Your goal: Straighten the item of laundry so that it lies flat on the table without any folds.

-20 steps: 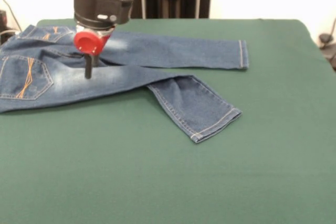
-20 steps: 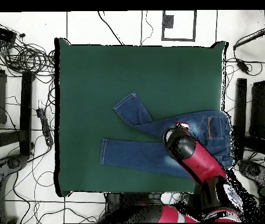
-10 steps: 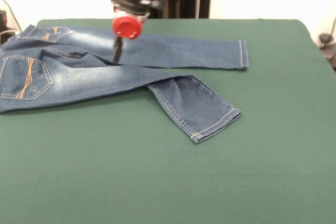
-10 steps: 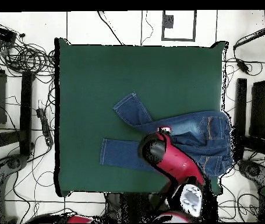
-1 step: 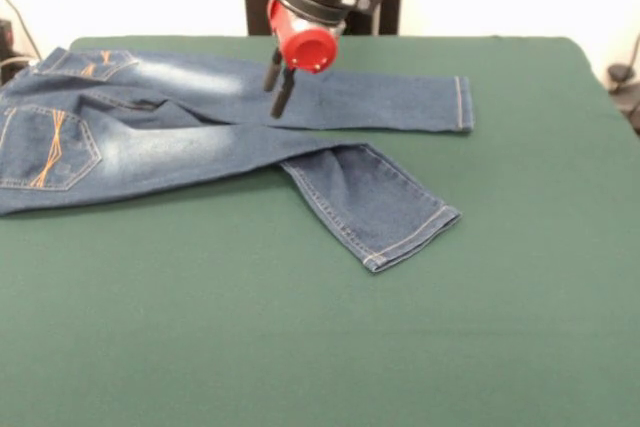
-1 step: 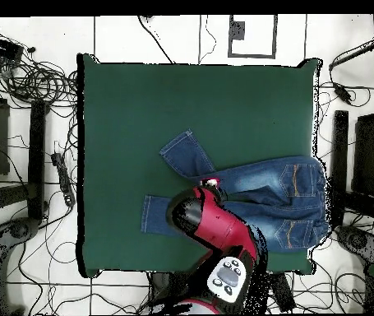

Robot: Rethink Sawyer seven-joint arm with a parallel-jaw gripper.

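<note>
The item of laundry, blue jeans, lies on the green table with its waist at the left edge. One leg runs straight to the right along the far side. The other leg is bent at the knee, and its lower part angles toward the near right. My gripper hovers over the bent leg near the knee. Its two dark fingers stand slightly apart and hold nothing. From overhead, the jeans lie on the table and the gripper is over their middle, with the arm covering part of the straight leg.
Wide bare felt lies to the right of and in front of the jeans. Cables and dark equipment surround the table on the floor. The waist sits at the table's edge.
The arm has swung from above the seat of the jeans toward the legs, rightward in the front view. Two fingers now show instead of one. The jeans have not moved.
</note>
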